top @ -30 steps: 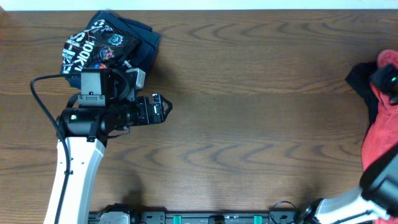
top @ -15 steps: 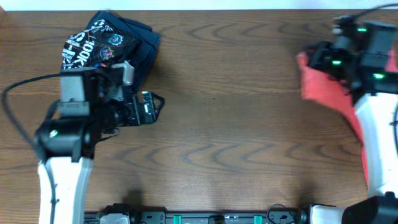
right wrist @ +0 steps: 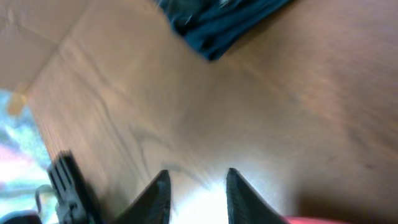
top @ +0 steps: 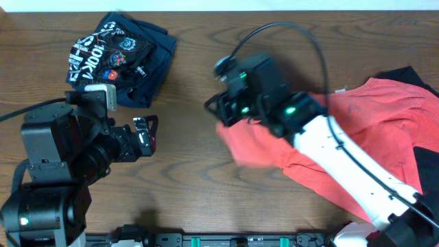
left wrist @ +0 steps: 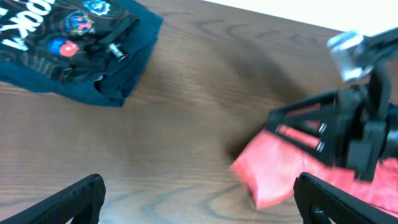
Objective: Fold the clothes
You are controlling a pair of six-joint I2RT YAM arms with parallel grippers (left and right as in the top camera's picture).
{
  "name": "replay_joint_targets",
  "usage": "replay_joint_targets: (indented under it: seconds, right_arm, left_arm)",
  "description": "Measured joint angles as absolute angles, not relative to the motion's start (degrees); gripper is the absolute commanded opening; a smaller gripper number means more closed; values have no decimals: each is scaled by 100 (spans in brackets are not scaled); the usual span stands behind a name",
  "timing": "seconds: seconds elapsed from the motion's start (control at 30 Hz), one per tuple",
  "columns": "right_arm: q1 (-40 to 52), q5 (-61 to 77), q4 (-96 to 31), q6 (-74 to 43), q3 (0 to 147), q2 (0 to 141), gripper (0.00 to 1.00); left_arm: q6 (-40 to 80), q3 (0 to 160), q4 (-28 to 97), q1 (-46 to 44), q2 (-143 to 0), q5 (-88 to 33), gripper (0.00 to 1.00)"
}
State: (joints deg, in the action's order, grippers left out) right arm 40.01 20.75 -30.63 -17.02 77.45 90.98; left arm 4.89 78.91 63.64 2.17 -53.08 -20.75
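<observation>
Wooden table (top: 199,185), three garments (top: 384,116)

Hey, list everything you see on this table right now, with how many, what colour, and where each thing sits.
T-shirt: one, coral-red, spread from table centre to right edge.
printed garment: one, navy with white print, bunched, far left corner.
black garment: one seen, black, right edge, against the T-shirt.
table: one, brown wood.
left hand: one, black, open, empty, left side.
right hand: one, black, open, at the T-shirt's left end.
</observation>
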Motion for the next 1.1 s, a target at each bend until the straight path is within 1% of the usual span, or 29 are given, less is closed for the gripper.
replay_joint_targets:
  seconds: [0.13, 0.2, 0.27, 0.37, 0.43, 0.5, 0.67, 0.77, 0.9, 1.07, 1.1]
  right_arm:
    - [4176, 1542, -3280, -1695, 7745, 9146, 53]
    - [4047, 1127, -3457, -1785, 7745, 9142, 57]
    - [3802, 832, -3616, -1868, 7745, 9139, 58]
    - [3151, 541, -3811, -2012, 7745, 9105, 59]
    - [2714, 454, -3920, -2091, 7745, 9067, 59]
    - [2287, 462, -4027, -2154, 7745, 9019, 58]
    - [1538, 729, -4307, -2235, 7745, 8906, 59]
    - [1269, 836, -4569, -2252, 7745, 8890, 60]
    - [1076, 897, -4899, -2255, 7743, 8886, 61]
    - [1020, 934, -5183, -2128, 7743, 8886, 62]
    - [1020, 945, -5212, -2093, 7743, 8886, 62]
  left_arm:
    - [464, 7891, 6477, 217, -5332, -1964, 98]
    - [464, 7891, 6536, 217, -5382, -1942, 98]
    - [460, 7891, 6626, 213, -5454, -1962, 98]
    - [364, 7889, 6777, 89, -5680, -2150, 99]
    - [272, 7852, 6810, -134, -5918, -2307, 95]
    - [196, 7789, 6831, -405, -6198, -2410, 91]
    - [-158, 7658, 6740, -1361, -7413, -2550, 91]
    - [-432, 7644, 6580, -1916, -8287, -2556, 91]
    - [-587, 7644, 6254, -2309, -9262, -2550, 90]
    - [-705, 7636, 5636, -2609, -10512, -2515, 79]
    - [-716, 7634, 5544, -2648, -10645, -2508, 79]
